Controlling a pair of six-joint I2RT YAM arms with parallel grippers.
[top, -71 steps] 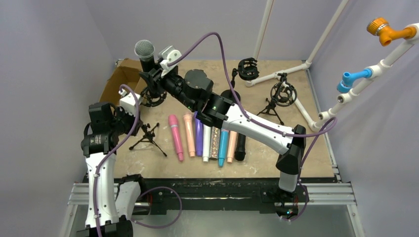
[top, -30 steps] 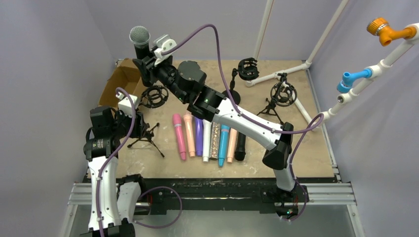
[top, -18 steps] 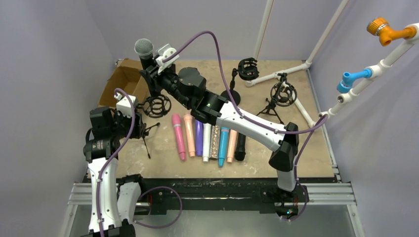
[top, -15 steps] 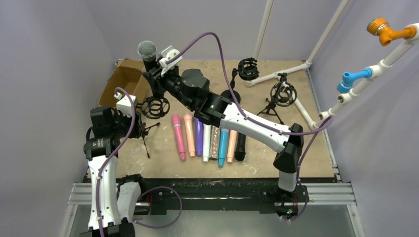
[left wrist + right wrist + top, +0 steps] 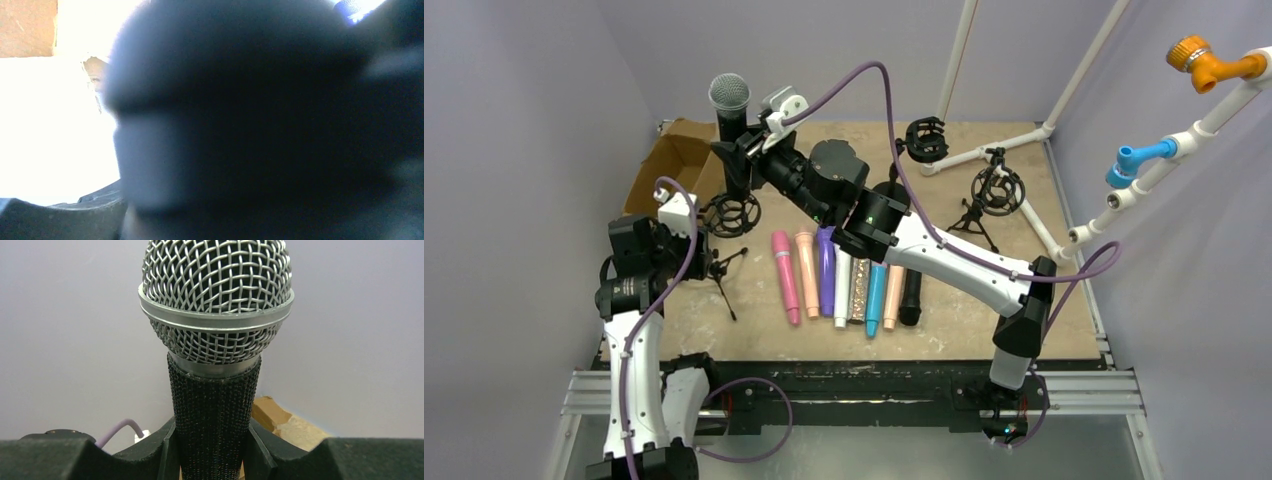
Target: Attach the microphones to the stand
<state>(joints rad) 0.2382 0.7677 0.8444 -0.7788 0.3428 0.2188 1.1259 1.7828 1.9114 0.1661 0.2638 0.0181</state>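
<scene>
My right gripper (image 5: 746, 152) is shut on a black microphone (image 5: 730, 110) with a silver grille head and holds it upright at the back left. In the right wrist view its fingers (image 5: 167, 452) clamp the black handle (image 5: 214, 415). The mic's lower end hangs just above the ring of a small black tripod stand (image 5: 729, 214). My left gripper (image 5: 701, 260) is opening around that stand at its stem. The left wrist view is filled by a dark blur. Several coloured microphones (image 5: 827, 277) lie in a row at mid-table.
A cardboard box (image 5: 672, 160) sits at the back left corner. Two more shock-mount stands (image 5: 926, 140) (image 5: 996, 190) stand at the back right beside a white pipe frame (image 5: 984, 152). A black round base (image 5: 890, 192) sits behind the right arm.
My right gripper has kept the black microphone over the stand's ring. My left gripper has tilted the tripod stand, keeping its ring under the mic.
</scene>
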